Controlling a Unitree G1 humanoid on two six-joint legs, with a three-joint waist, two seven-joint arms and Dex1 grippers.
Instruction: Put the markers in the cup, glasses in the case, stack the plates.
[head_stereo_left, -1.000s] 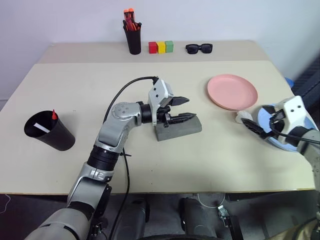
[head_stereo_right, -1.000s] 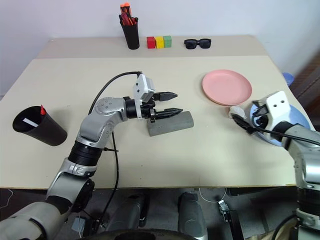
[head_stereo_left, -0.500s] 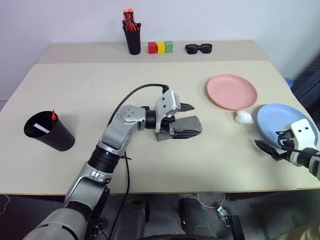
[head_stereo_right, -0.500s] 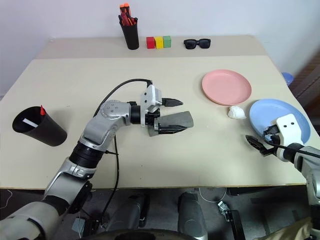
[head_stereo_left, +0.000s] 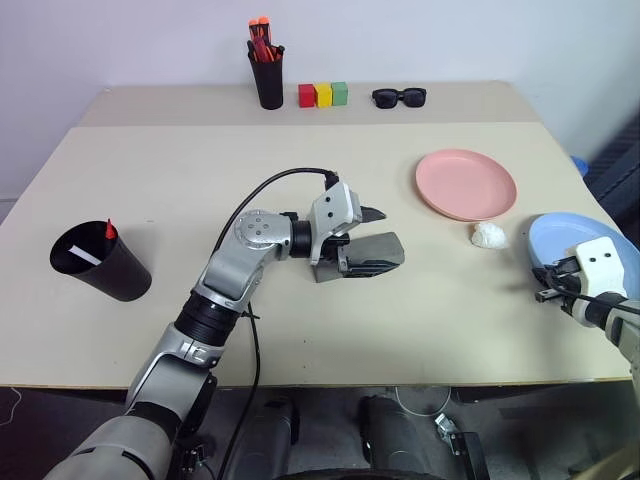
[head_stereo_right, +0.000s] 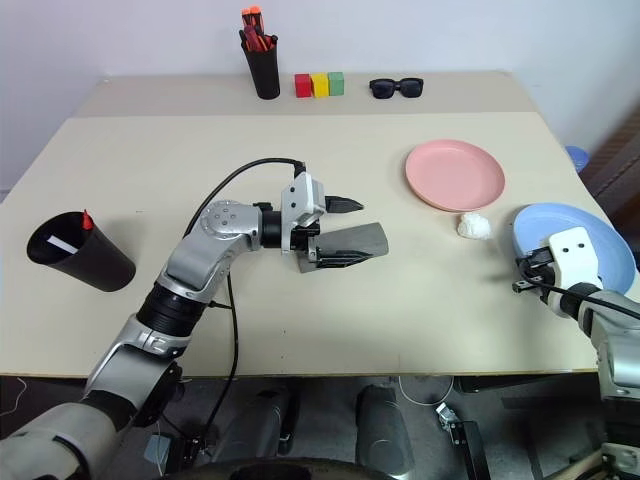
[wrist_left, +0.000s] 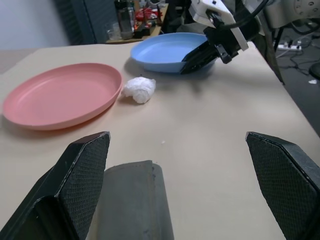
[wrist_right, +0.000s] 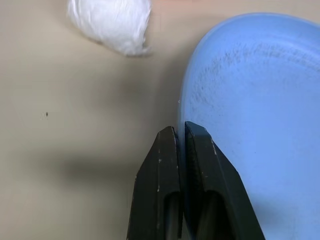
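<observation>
- Right gripper (wrist_right: 179, 131): jaws pinched on the near rim of the blue plate (head_stereo_right: 590, 235), one finger above the lip, one below, no gap visible. Grip looks set on the rim, so lift-and-carry is probably next.
- Pink plate (head_stereo_right: 453, 173) is the stacking target. From the right jaws it lies ahead and toward the robot's left, well apart, with a white crumpled wad (head_stereo_right: 473, 225) on the table between the two plates, near the pink rim.
- Judgement: the carry should clear the wad; dragging low could push it under the blue plate.
- The right arm is clearly nearer to the blue plate.
- Left gripper (head_stereo_left: 372, 238): jaws wide, nothing held. The grey case (wrist_left: 134, 200) sits between the spread fingers, nearer one pad, long axis running along the pointing direction.
- Case is shut, rounded hard shell with a matte, slightly fabric-like surface. Glasses lie at the table's far edge.
- Black cup (head_stereo_left: 97, 259) is well to the left of the left jaws at the table's far left, tilted, matte and tapered, with the red marker tip (head_stereo_left: 108, 230) and the white marker (head_stereo_left: 83, 256) showing in its mouth.
- Both plates are round, shallow, smooth plastic-looking, with similar diameters, so they should nest. The thin rim means a shallow pinch; the plate may droop or slip when lifted.
</observation>
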